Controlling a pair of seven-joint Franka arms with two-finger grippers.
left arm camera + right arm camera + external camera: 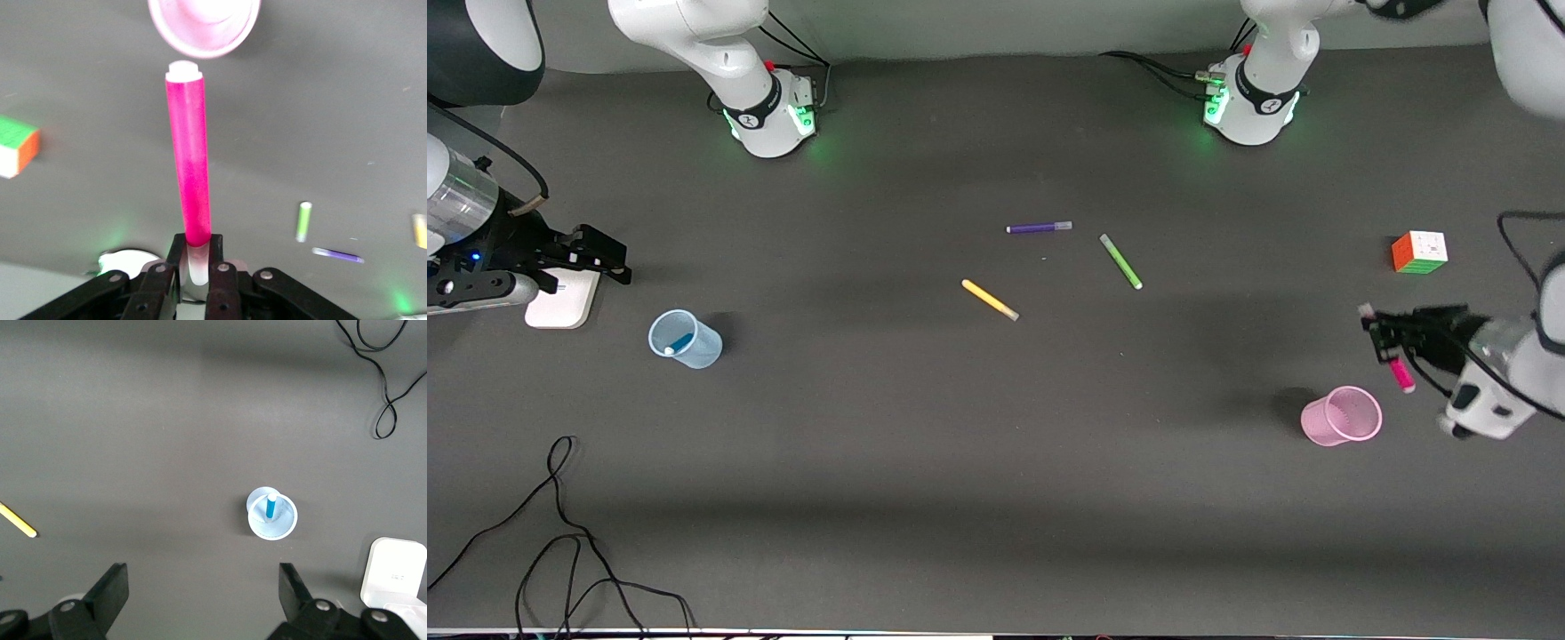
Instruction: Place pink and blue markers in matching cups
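My left gripper (1378, 336) is shut on the pink marker (1401, 373) by its pale cap end and holds it in the air beside the pink cup (1341, 415), toward the left arm's end of the table. In the left wrist view the marker (190, 167) runs from the gripper (197, 257) toward the pink cup (203, 27). The pale blue cup (684, 339) stands toward the right arm's end with the blue marker (679, 343) inside it. My right gripper (596, 258) is open and empty, up above the table near the blue cup (271, 513) and blue marker (270, 507); its jaws (203, 587) stand wide apart.
Purple (1039, 228), green (1120, 261) and yellow (989, 300) pens lie mid-table. A colour cube (1419, 252) sits near the left gripper. A white box (562, 299) lies below the right gripper. Black cable (560, 533) loops at the front corner.
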